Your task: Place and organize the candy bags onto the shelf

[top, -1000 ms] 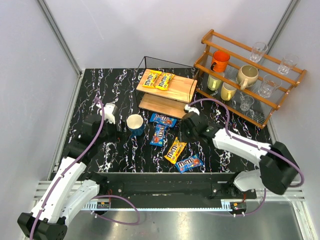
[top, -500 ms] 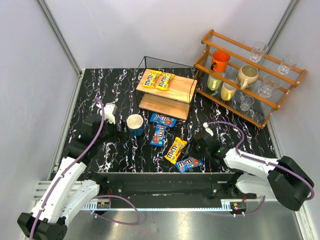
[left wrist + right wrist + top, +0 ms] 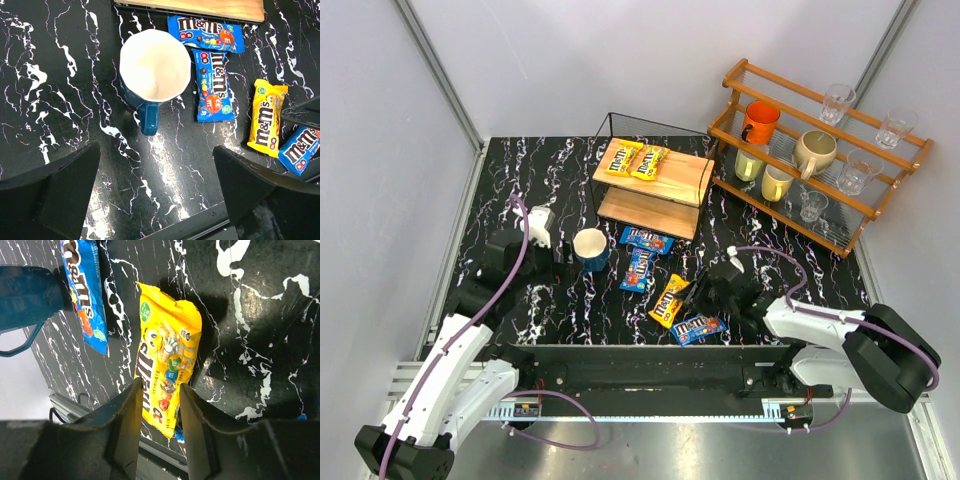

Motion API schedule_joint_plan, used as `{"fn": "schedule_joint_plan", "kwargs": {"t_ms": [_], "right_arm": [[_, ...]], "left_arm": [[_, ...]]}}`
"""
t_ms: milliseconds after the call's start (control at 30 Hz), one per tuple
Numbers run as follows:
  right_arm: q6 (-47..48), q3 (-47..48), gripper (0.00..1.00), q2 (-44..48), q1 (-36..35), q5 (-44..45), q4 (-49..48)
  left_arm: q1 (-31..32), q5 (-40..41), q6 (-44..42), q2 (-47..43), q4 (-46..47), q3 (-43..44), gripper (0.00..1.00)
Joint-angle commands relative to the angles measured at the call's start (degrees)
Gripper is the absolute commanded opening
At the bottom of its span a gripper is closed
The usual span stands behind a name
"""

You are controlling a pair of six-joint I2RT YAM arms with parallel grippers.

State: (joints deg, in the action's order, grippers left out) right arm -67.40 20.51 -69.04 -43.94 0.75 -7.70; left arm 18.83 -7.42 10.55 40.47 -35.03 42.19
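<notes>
The shelf (image 3: 652, 185) of light boards in a black wire frame stands mid-table, with two yellow candy bags (image 3: 623, 155) (image 3: 650, 162) on its top board. Two blue bags (image 3: 646, 239) (image 3: 639, 270) lie in front of it. Nearer lie a yellow bag (image 3: 671, 300) and a blue one (image 3: 697, 326). My right gripper (image 3: 160, 386) hangs open over the yellow bag (image 3: 167, 360), one finger over each long side. My left gripper (image 3: 156, 150) is wide open and holds nothing, just near of the blue mug (image 3: 155, 67).
A blue mug (image 3: 590, 247) with a white inside stands left of the blue bags. An orange-brown slatted rack (image 3: 810, 150) with mugs and glasses fills the back right. A black rail (image 3: 650, 360) runs along the table's near edge, close to the nearest bags.
My right arm has pulled back from beside the shelf to the near yellow bag and edged left over it, its jaws opening slightly. The left arm and all the bags have stayed put.
</notes>
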Motion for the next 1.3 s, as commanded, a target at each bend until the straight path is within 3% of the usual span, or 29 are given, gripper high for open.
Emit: {"fn": "schedule_joint_plan", "kwargs": {"t_ms": [0, 267, 800, 1033, 1167, 1267], "right_arm": [[-1.7, -0.5, 0.44, 2.1, -0.4, 1.0, 0.8], [-1.7, -1.5, 0.54, 4.5, -0.5, 2.1, 3.9], [-3.4, -4.1, 0.52, -5.8, -0.5, 0.2, -7.6], [-3.9, -4.7, 0.42, -10.3, -0.5, -0.6, -12.2], [-3.4, -5.0, 0.27, -10.2, -0.5, -0.6, -12.9], [-2.4, -5.0, 0.23, -8.8, -0.5, -0.6, -12.0]], "left_arm": [[0.3, 0.8, 0.4, -0.7, 1.5, 0.6, 0.99], [0.3, 0.8, 0.4, -0.3, 1.5, 0.6, 0.99], [0.5, 1.0, 0.4, -0.4, 1.5, 0.6, 0.99], [0.5, 1.1, 0.4, -0.3, 1.5, 0.6, 0.99], [0.5, 1.1, 0.4, -0.1, 1.6, 0.5, 0.99], [0.6, 1.1, 0.4, -0.1, 1.5, 0.6, 0.99]]}}
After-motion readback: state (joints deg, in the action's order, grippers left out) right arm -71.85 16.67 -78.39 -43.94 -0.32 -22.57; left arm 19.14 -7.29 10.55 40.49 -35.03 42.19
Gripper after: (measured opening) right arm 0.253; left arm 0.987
